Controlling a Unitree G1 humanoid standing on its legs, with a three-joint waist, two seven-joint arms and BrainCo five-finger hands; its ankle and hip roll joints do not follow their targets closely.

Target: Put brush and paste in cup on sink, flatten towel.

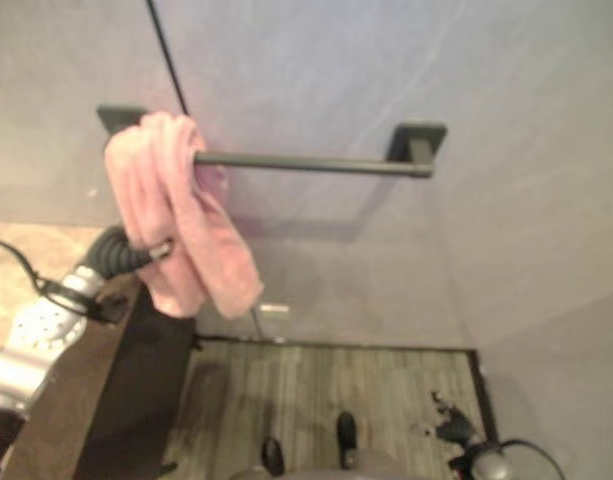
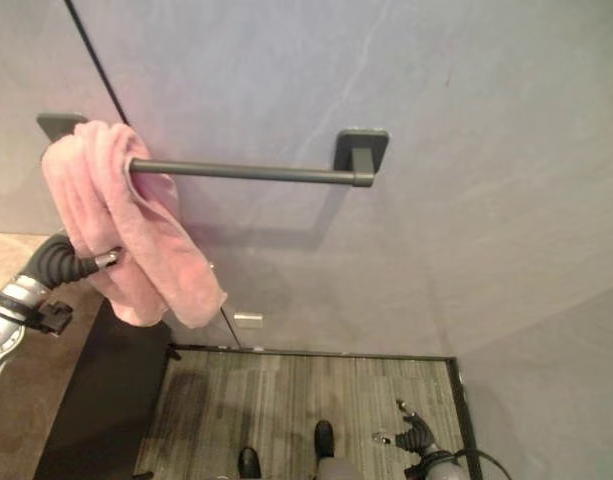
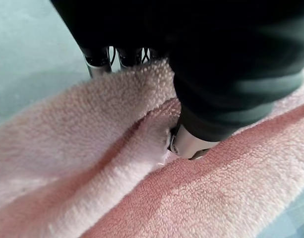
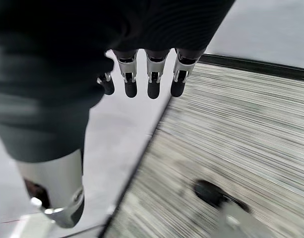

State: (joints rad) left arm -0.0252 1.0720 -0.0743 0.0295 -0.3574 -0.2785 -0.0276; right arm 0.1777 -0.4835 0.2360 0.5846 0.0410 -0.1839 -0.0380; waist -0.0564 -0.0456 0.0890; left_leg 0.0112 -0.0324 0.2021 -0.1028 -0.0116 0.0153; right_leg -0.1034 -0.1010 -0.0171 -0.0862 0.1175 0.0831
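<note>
Towel [image 1: 176, 215], pink and bunched, hangs over the left end of a dark towel bar [image 1: 311, 163] fixed to a grey wall [image 1: 386, 70]; it is gathered into thick folds rather than spread, and the rest of the bar to the right of it is bare as far as the right-hand bracket. The left hand [image 2: 78, 262] reaches up from the lower left and meets the towel about halfway down its hanging part, the dark ribbed cover touching the cloth. In the left wrist view the fingers [image 3: 99, 62] run along the far side of a fold and the thumb [image 3: 189, 144] presses into a crease between two folds, with pile on both sides of it, so the hand is pinching the towel. A dark cabinet side [image 1: 136, 390] stands below the towel at the left, next to the striped floor [image 1: 326, 390]. The right hand [image 2: 416, 438] hangs low at the lower right, near the floor and well apart from the towel; in the right wrist view its fingers [image 4: 152, 82] point straight out in a row in front of the pale grey wall, beside the floor's dark edge, relaxed and holding nothing.
</note>
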